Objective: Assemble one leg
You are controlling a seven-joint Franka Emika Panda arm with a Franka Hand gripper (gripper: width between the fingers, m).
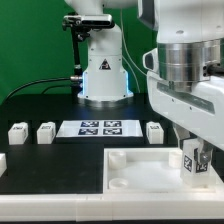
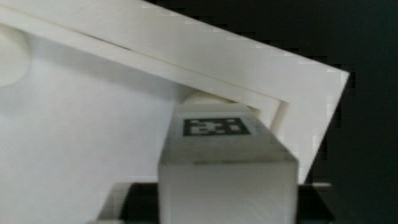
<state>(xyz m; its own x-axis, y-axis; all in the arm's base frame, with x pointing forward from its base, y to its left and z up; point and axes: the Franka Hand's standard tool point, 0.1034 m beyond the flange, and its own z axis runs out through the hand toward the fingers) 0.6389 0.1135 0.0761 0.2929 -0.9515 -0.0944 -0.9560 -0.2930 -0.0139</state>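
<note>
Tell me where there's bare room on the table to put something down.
Bare black table lies in front of the loose legs, left of the tray-like part. The gripper, holding a leg, crowds the tray's right corner.

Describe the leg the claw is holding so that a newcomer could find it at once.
Start at the large white tray-like part at the front of the black table. Above its corner on the exterior view's right, the claw grips a tagged white leg; the other legs lie loose on the table.

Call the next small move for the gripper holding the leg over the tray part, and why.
Probably open the fingers. The gripper holds the leg upright at the corner of the white tray-like part, and the wrist view shows the leg near that corner; whether it is seated is unclear.
</note>
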